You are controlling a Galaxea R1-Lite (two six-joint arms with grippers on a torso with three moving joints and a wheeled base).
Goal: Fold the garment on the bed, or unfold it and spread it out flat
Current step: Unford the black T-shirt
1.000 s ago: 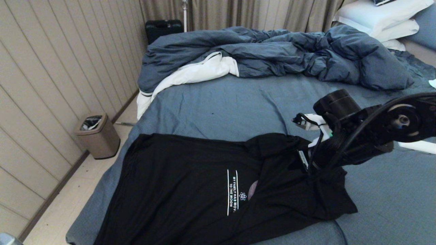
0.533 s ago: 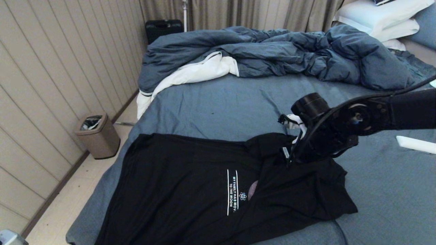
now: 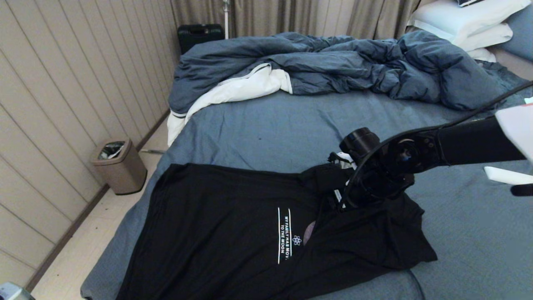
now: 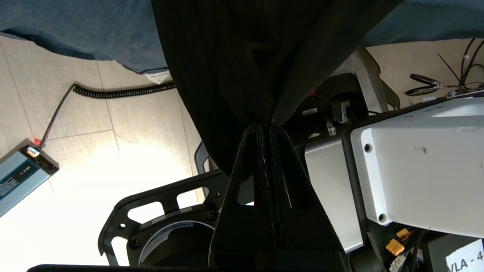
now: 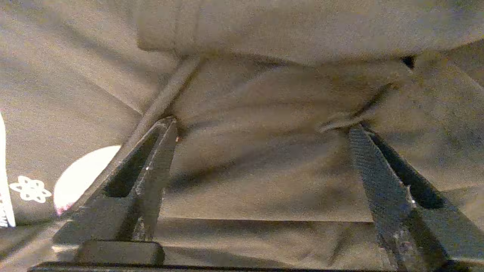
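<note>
Since a second ago the right gripper point(image 3: 339, 200) has slid leftward along the garment point(image 3: 233, 233), from the rumpled sleeve end to the folded-over collar area, and its jaws now stand wide apart over the cloth. The garment lies spread on the bed point(image 3: 270, 129) near its front edge, one end hanging over it and clenched in the left gripper point(image 4: 264, 130). Closing here risks pinching several layers at once, or the sheet beneath, dragging the fold instead of opening it.

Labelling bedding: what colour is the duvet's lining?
White, on the dark-blue duvet; lining shows best in the head view.
</note>
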